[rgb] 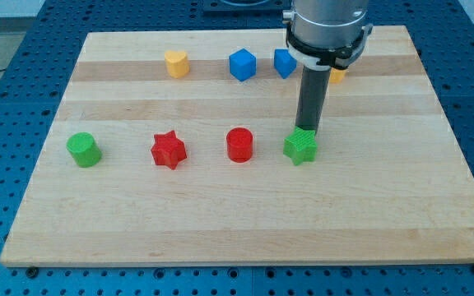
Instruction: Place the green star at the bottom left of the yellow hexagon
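Green star point(300, 147) is sitting right at my tip point(306, 129), touching it or nearly so, on the side toward the view's bottom. No claw is showing on this arm, only a dark rod, so nothing is opening, closing or gripping.

Yellow heart point(176, 62) is lying well apart from my tip, toward the view's top left. I am taking this block as the heart, though its shape is reading only roughly. A second yellow block point(336, 76), the hexagon, is peeking out just beside the rod, toward the view's top right, mostly hidden.

Task is looking unfinished: the star is sitting below and a little left of the hexagon, with a push toward the view's top remaining.

Red cylinder point(239, 145) and red star point(169, 150) are lying to the view's left of my tip, in the star's row on the tabletop point(385, 222). They are probably crowding a straight leftward push.
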